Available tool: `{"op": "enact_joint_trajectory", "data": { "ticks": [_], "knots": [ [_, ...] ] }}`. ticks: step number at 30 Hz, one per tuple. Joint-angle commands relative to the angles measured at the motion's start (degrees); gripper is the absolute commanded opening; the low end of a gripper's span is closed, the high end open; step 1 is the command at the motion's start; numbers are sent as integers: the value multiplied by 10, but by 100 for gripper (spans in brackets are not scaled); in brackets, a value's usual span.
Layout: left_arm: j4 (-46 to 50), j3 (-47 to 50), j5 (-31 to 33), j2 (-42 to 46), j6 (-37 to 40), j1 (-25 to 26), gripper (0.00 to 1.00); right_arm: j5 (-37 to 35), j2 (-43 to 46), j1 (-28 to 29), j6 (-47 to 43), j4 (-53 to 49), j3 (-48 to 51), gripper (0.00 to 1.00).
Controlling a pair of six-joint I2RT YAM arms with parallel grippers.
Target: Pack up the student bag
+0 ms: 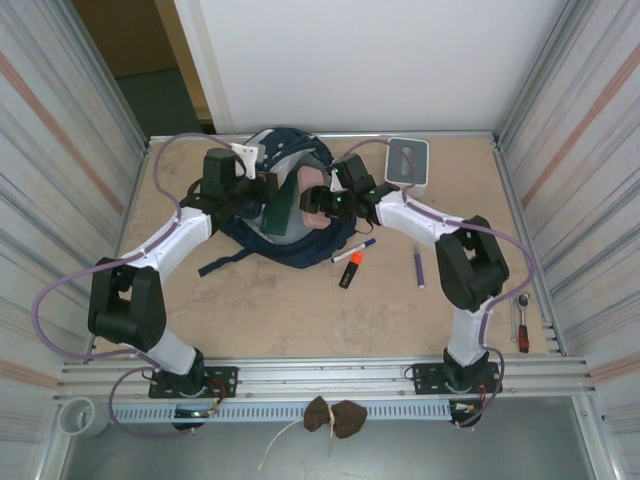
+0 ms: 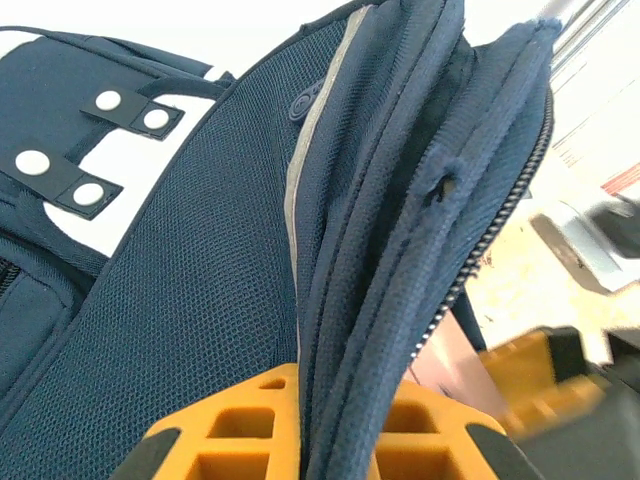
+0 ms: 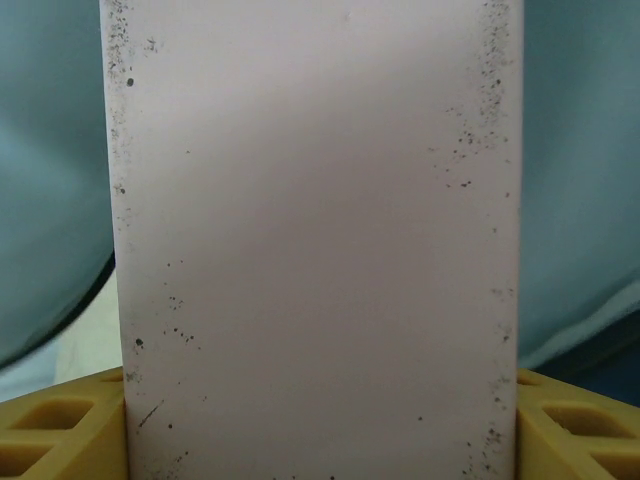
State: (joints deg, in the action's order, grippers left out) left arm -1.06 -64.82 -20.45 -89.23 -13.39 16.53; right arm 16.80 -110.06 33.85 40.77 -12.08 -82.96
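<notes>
Student bag: navy backpack (image 1: 290,138) lying at the middle back of the worktop (image 1: 300,310), mouth open, pale lining showing.
Bag edge: the zippered rim and a thin grey stripe (image 2: 300,170) rise in folds in the left wrist view.
Left claw (image 2: 330,440): closed tight on that zippered rim, with the fabric pinched between its yellow fingers (image 2: 230,430).
Right claw (image 3: 320,430): gripping a pale pink slab (image 3: 320,200), flat and speckled along its edges, at the bag's mouth.
In the mouth: a dark green flat item (image 1: 285,208) just beside the slab.
Right of the bag: a white-grey box (image 1: 407,160) at the back.
In front: a blue pen (image 1: 355,250) and an orange highlighter (image 1: 350,272) close together; a purple pen (image 1: 418,268) lies further right.
</notes>
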Motion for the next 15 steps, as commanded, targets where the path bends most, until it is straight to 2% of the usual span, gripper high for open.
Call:
{"op": "enact_joint_trajectory", "data": {
  "ticks": [1,3,6,10,15],
  "knots": [
    [-36,-22,-33,32,-19,8,0,-50,-53,0,48,-22,-67,50],
    [-37,-24,-40,31,-20,10,0,-66,-96,0,52,-31,-119,55],
    [-33,-27,-41,31,-21,11,0,-90,-156,0,38,-95,-204,69],
    [-33,-24,-43,34,-20,12,0,-119,-146,0,29,-82,-176,80],
    [-32,-24,-45,33,-20,12,0,-123,-128,0,15,-69,-143,82]
  ]
}}
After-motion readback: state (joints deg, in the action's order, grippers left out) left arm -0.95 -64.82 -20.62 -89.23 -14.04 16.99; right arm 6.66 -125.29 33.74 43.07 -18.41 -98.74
